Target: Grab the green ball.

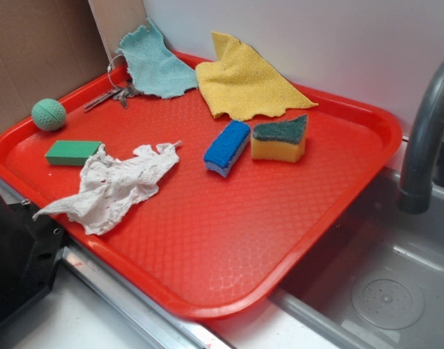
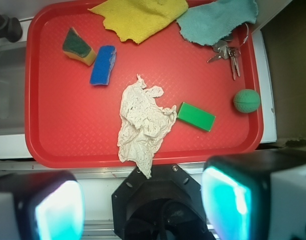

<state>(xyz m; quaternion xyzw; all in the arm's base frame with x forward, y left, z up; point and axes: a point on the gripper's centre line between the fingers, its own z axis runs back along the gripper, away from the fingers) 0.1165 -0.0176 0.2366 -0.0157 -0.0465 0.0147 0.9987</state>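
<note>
Sitting on a red tray [image 1: 338, 211] beside a sink [image 1: 385, 291], the green ball [image 1: 49, 114]

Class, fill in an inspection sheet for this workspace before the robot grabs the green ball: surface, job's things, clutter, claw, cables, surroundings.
Surface: red tray, textured, beside a sink.
Job's things: green ball at the tray's edge, apart from everything else.
Clutter: green block, white crumpled cloth, blue sponge, yellow sponge, yellow cloth, teal cloth, keys.
Claw: open, above the tray's near edge, holding nothing.
Cables: nothing seen.
Surroundings: sink, faucet, cardboard.
</note>
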